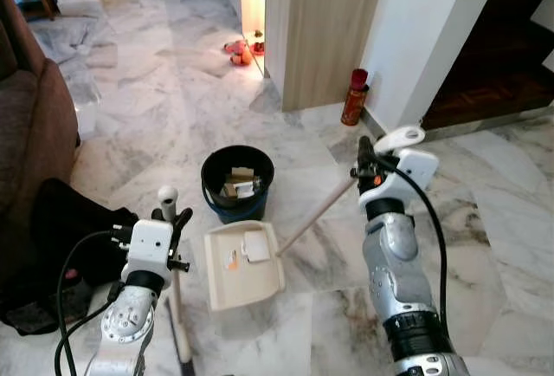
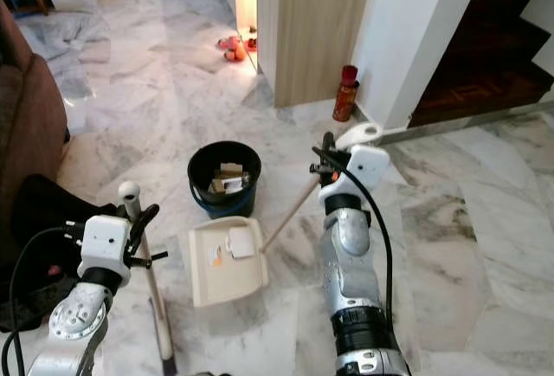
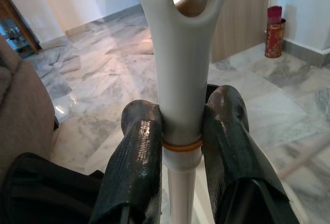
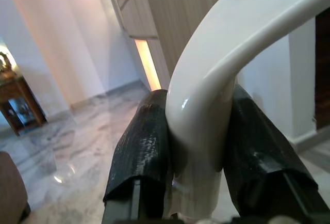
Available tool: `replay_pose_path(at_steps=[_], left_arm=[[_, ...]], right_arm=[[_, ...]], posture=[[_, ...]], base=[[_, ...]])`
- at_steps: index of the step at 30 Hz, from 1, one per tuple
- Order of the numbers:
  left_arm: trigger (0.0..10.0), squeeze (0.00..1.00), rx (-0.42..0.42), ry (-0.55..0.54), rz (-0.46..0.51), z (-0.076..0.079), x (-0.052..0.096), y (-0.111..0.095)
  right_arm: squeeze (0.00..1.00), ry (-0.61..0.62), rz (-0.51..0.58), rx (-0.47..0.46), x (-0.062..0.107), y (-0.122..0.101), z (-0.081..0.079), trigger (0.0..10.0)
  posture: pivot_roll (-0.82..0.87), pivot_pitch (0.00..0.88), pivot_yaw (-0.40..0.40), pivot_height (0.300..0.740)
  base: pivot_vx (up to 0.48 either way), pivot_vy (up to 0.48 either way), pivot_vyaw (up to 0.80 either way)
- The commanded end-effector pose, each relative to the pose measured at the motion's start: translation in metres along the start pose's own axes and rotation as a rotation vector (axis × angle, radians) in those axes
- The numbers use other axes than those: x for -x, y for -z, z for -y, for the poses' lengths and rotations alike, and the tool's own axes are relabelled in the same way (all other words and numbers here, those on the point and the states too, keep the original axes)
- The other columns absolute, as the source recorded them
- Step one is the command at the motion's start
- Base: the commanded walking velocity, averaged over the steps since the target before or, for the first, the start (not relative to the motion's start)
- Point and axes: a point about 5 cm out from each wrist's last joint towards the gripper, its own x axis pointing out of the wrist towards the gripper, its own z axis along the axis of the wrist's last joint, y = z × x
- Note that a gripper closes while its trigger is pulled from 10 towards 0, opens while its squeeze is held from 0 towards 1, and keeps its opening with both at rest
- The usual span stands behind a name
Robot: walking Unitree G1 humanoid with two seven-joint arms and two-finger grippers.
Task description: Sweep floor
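- Left eye view: the cream dustpan [image 1: 242, 265] is held just off the marble floor [image 1: 485, 220], in the middle and near the robot. A white scrap [image 1: 256, 246] and a small orange bit [image 1: 231, 262] sit in it.
- Its long handle [image 1: 316, 214] slants up to the right. The right gripper [image 4: 193, 152] is squeezed tight on the white grip at the top.
- The broom stick [image 1: 173, 272] stands just left of the dustpan. The left gripper [image 3: 180, 136] is clamped on it near its top.
- A dark bucket [image 1: 237, 184] with rubbish in it stands just past the dustpan.
- Farther off are a red can [image 1: 354, 97] by the wall and small orange things [image 1: 240, 51] near the bright doorway. A brown sofa [image 1: 30, 125] is on the left.
- I think the sweeping-up part is done and the tipping comes next. The right arm needs to lift the dustpan level, then tip it over the bucket so nothing spills.
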Motion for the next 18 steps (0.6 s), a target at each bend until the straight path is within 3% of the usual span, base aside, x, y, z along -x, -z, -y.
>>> replay_pose_path(at_steps=[1,4,18], left_arm=[[10.0,0.00,-0.037,0.013,0.029,0.001,0.001,-0.003],[10.0,0.00,-0.036,0.008,0.023,0.000,0.003,0.000],[10.0,0.00,-0.053,-0.065,0.010,-0.013,0.010,0.007]], right_arm=[[0.00,-0.019,0.088,-0.037,-0.008,-0.024,-0.010,10.0],[0.00,-0.022,0.144,-0.056,-0.012,-0.043,-0.014,10.0],[0.00,-0.014,0.189,-0.081,-0.016,-0.064,-0.017,10.0]], posture=[[0.18,0.075,-0.025,0.740],[0.18,0.077,-0.025,0.740],[0.18,0.080,-0.027,0.740]], base=[[0.000,0.000,0.00],[0.000,0.000,0.00],[0.000,0.000,0.00]])
